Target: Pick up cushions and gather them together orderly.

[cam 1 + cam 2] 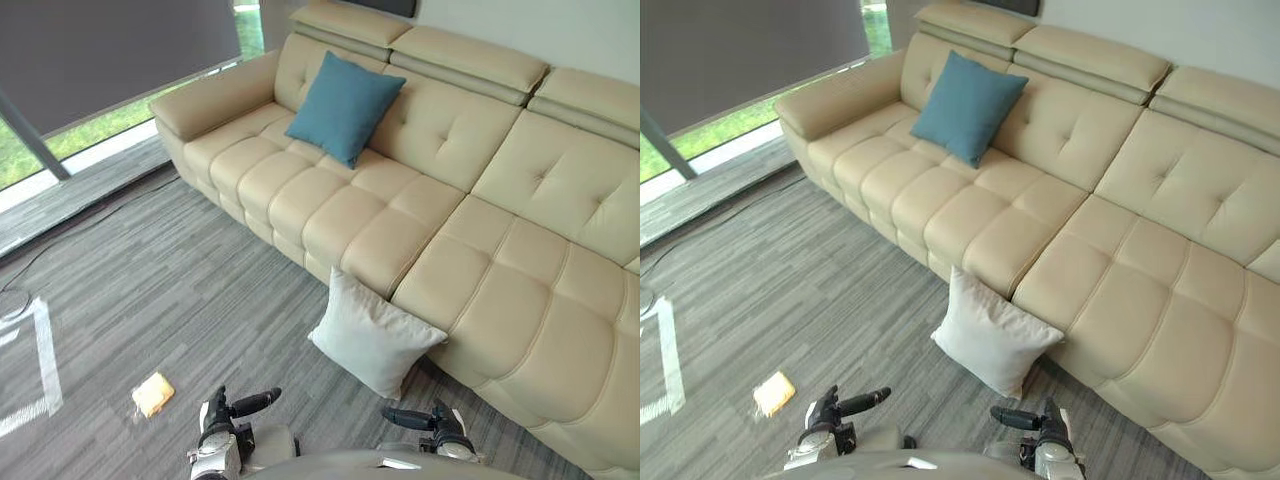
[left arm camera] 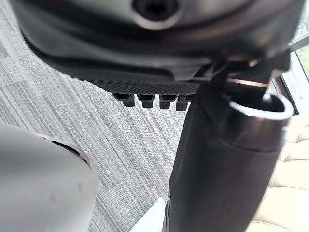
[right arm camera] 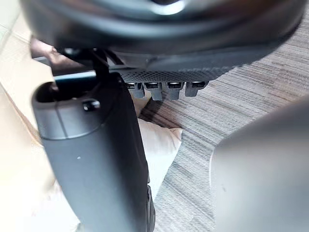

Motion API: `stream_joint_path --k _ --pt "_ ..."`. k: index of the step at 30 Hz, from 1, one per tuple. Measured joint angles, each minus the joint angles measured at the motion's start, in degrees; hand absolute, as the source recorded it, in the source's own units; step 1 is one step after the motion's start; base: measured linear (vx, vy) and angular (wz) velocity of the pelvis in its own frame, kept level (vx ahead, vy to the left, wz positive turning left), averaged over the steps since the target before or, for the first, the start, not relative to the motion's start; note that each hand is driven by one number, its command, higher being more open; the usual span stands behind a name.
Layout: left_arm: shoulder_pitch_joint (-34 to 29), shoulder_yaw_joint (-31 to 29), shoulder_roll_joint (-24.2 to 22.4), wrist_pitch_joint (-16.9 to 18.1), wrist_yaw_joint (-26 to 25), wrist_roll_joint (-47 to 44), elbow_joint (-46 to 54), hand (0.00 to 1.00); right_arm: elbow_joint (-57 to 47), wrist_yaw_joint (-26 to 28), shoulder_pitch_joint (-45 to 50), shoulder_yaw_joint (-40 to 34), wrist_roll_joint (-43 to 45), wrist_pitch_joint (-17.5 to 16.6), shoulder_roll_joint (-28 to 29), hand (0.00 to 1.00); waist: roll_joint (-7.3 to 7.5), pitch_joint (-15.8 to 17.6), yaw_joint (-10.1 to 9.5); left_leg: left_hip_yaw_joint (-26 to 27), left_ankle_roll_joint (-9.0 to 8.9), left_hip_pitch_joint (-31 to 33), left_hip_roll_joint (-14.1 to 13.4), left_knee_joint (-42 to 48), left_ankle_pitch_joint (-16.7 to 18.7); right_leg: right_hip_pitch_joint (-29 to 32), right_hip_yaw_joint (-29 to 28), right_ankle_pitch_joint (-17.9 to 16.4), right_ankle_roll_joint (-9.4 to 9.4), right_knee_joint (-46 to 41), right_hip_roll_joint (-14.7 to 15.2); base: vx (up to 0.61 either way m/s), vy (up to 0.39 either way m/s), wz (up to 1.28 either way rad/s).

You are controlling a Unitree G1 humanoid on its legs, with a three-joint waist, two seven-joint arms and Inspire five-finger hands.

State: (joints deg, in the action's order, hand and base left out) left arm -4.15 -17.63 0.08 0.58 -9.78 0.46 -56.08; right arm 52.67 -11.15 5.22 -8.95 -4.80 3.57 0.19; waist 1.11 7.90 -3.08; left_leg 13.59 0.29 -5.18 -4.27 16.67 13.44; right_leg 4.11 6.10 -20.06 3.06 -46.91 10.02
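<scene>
White cushion (image 1: 375,338) on floor (image 1: 150,290), just fwd of left hand (image 1: 222,415) & right hand (image 1: 440,425), both relaxed, empty.

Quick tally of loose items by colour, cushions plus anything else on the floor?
Blue cushion, on the sofa: 1
White cushion, on the floor leaning against the sofa front: 1
Yellow item, flat on the floor: 1
Total: 3
</scene>
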Motion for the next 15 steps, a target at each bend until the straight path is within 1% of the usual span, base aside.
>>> stream_joint_path --k 1,3,4,5,6,7,8,10,11,13,14,15 --pt "-0.03 0.99 0.09 0.05 0.01 0.0 -0.17 1.0 -0.32 -0.01 -0.1 -0.04 -0.16 -0.16 -0.17 1.0 -0.31 -0.12 -0.01 1.23 -0.11 -1.49 -0.73 -1.73 -0.06 1.24 3.31 0.0 0.01 1.17 0.72 0.29 -0.051 -0.64" --pt "0.35 2.28 0.23 0.13 0.19 -0.03 -1.5 1.0 -0.07 -0.02 -1.12 -0.08 -0.18 -0.35 -0.44 1.0 -0.66 -0.03 0.2 4.15 -1.31 -4.14 -2.34 -4.67 -0.77 3.97 11.17 0.09 0.12 7.21 1.92 0.29 -0.121 -0.69" --pt "0.66 3.47 0.84 0.09 0.35 -0.04 -2.12 1.0 0.12 -0.05 -1.36 -0.08 -0.18 -0.38 -0.32 1.0 -0.42 -0.02 0.22 4.94 -1.88 -4.7 -2.51 -5.39 -1.1 4.67 14.33 1.73 -0.65 12.95 1.96 0.29 -0.186 -0.7" --pt "0.95 3.97 1.47 0.05 0.82 0.03 -2.86 1.0 0.49 0.22 -1.39 -0.21 -0.19 -0.15 -0.02 1.0 0.13 -0.17 0.46 5.71 -2.83 -5.11 -2.18 -5.42 -0.77 4.45 15.14 7.3 -3.2 18.65 1.39 0.28 -0.194 -0.53" --pt "1.3 4.09 1.08 0.1 0.92 0.05 -3.35 1.0 0.71 0.33 -1.72 -0.37 -0.27 -0.19 -0.7 1.0 -0.85 0.09 0.66 5.76 -3.0 -5.74 -3.02 -5.62 -0.77 3.83 15.24 7.78 -3.7 18.99 0.31 0.26 -0.198 -0.44" --pt "1.32 3.9 0.11 0.06 1.26 0.08 -3.67 1.0 1.31 0.19 -1.54 -1.77 -0.06 -0.41 -1.57 1.0 -2.47 0.33 0.93 5.82 -3.53 -6.15 -4.24 -5.26 -1.37 2.61 15.17 7.92 -4.05 20.39 -1.29 0.24 -0.202 -0.38" --pt "1.11 3.98 -0.57 0.1 1.52 0.13 -3.72 1.0 1.49 -0.21 -1.48 -3.63 0.01 -0.39 -1.83 1.0 -3.13 0.05 1.22 5.78 -3.5 -6.4 -4.77 -4.92 -2.46 1.85 14.99 7.85 -4.16 21.6 -2.18 0.24 -0.218 -0.33" --pt "1.17 4.05 -1.07 0.13 1.76 0.23 -3.73 1.0 1.6 -0.41 -1.51 -5.18 0.17 -0.42 -1.83 1.0 -3.67 0.31 1.79 5.61 -4.65 -6.53 -5.35 -2.69 -4.78 -0.42 15.17 7.73 -4.33 23.5 -2.72 0.25 -0.238 -0.1" --pt "1.14 3.91 -1.52 0.15 1.92 0.26 -3.57 1.0 1.67 -0.41 -1.34 -5.28 0.28 -0.34 -1.83 1.0 -3.8 0.39 1.77 5.37 -5.5 -5.74 -6.15 0.58 -5.36 -1.93 15.2 7.64 -4.46 24.96 -3.28 0.24 -0.225 0.01" --pt "0.94 3.68 -1.56 0.13 2.07 0.25 -2.57 1.0 1.61 -0.3 -1.07 -5.05 0.26 -0.36 -1.65 1.0 -3.83 0.54 1.55 3.75 -5.83 -2.57 -8.1 9.32 -5.65 -4.19 14.99 7.48 -4.74 27.13 -4.26 0.17 -0.119 -0.1" --pt "0.66 3.18 -1.56 0.24 2.23 0.19 -1.41 1.0 1.87 -0.35 -1.07 -4.85 0.3 -0.3 -1.58 1.0 -3.52 0.77 0.69 1.17 -6.92 0.5 -8.5 15.78 -2.2 -5.65 13.48 7.22 -5.14 29.02 -4.94 0.11 -0.027 -0.31" --pt "0.54 2.82 -1.67 0.26 2.21 0.14 -0.96 1.0 2.04 -0.36 -1.08 -4.84 0.32 -0.16 -1.5 1.0 -3.3 0.91 0.35 -0.13 -6.89 1.56 -8.17 17.06 0.04 -6.15 12.73 7.23 -5.15 29.45 -5.09 0.08 0.037 -0.47"
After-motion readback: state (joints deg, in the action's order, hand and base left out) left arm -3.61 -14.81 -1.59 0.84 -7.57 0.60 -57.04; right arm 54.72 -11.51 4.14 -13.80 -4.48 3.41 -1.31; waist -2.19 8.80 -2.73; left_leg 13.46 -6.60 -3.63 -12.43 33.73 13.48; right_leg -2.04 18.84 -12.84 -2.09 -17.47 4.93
